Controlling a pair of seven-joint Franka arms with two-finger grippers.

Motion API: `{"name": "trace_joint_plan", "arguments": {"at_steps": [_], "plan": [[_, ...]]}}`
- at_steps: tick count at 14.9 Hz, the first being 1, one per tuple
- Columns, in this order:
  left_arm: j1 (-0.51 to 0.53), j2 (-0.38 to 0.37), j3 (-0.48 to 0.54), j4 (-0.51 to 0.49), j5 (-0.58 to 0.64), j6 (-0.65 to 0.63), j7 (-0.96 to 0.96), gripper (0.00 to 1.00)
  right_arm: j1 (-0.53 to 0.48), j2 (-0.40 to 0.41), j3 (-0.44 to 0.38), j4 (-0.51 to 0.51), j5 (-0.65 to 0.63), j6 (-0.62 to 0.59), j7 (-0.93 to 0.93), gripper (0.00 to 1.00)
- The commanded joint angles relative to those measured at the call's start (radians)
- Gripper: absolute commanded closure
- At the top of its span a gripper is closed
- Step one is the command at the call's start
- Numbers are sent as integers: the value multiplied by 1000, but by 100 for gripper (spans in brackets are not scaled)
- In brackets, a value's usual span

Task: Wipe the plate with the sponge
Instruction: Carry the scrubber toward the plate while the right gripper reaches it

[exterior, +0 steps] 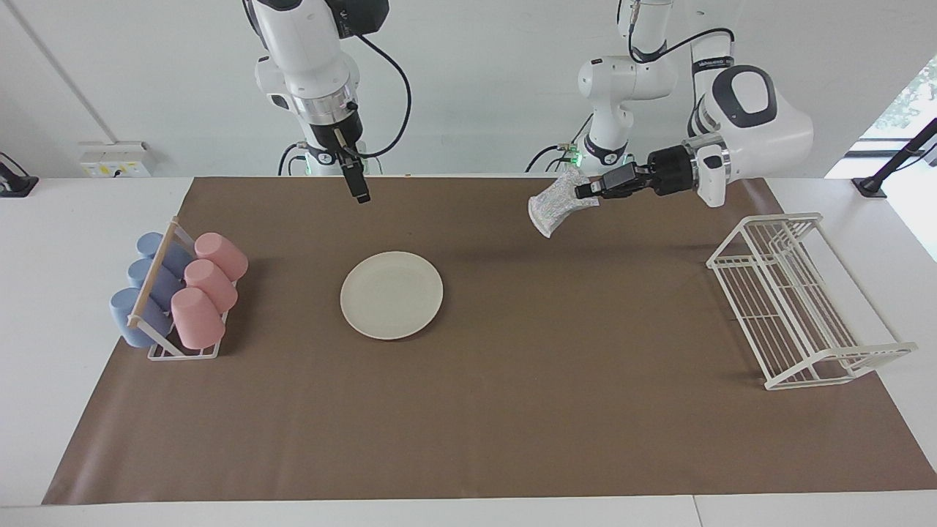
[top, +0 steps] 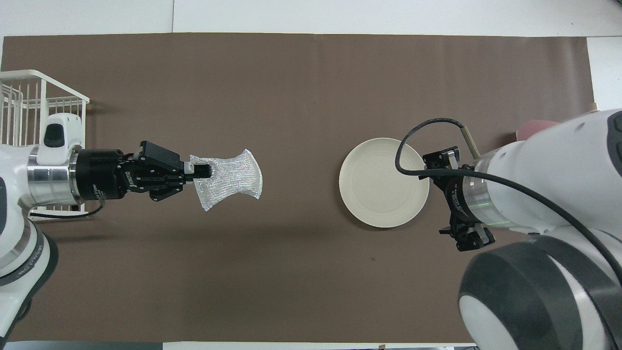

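- Brown mat (exterior: 512, 410) covers the table; both arms up over it, nothing touching down.
- White wire rack (exterior: 794, 300) sits at the left arm's end of the table, below and outward of the left claw; untouched.
- Cup rack (exterior: 176, 300) with blue and pink cups sits at the right arm's end, outward of the right claw; untouched.
- Plate (exterior: 392, 295) lies flat on the mat, well apart from the left claw, toward the right arm's side; bare, nothing on it.
- Left claw (exterior: 585, 192) is held sideways in the air, fingertips clamped together on one edge of the sponge.
- Sponge (exterior: 554, 205) hangs off the left claw's tips, above the mat, not over the plate.
- Right claw (exterior: 359, 189) hangs above the mat near the plate's robot-side edge, jaws apart, holding nothing; moving.
- Progress: sponge picked up. Left to do, by judgement: carry it over the plate, lower, wipe. No wiping contact yet.
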Motion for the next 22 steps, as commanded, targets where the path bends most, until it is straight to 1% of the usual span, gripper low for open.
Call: {"name": "trace_joint_plan", "arguments": {"at_steps": [1, 2, 3, 5, 6, 7, 9, 11, 13, 16, 22], "plan": [[-93, -52, 11, -135, -127, 74, 153, 100, -10, 20, 58, 45, 50, 22, 26, 0], [-129, -62, 9, -176, -159, 97, 222, 100, -11, 20, 87, 45, 68, 41, 26, 0], [-150, -62, 9, -195, -199, 111, 271, 100, -11, 25, 98, 45, 78, 52, 27, 0], [-207, -57, 9, -201, -253, 140, 290, 100, -7, 32, 141, 42, 78, 75, 29, 0], [-234, -51, 9, -201, -297, 150, 332, 100, 36, 70, 146, 45, 76, 105, 65, 0], [-267, -51, 9, -201, -326, 160, 336, 100, 53, 98, 146, 46, 72, 151, 113, 0], [-272, -49, 9, -200, -337, 164, 336, 100, 70, 126, 146, 46, 70, 183, 171, 0], [-290, -51, 8, -200, -353, 170, 344, 100, 101, 127, 146, 45, 71, 208, 191, 0], [-301, -51, 8, -203, -353, 183, 353, 100, 102, 134, 147, 34, 71, 240, 190, 0], [-302, -53, 8, -204, -353, 190, 354, 100, 131, 152, 147, 31, 75, 262, 193, 0], [-304, -54, 8, -210, -353, 191, 364, 100, 139, 152, 147, 11, 76, 269, 236, 1]]}}
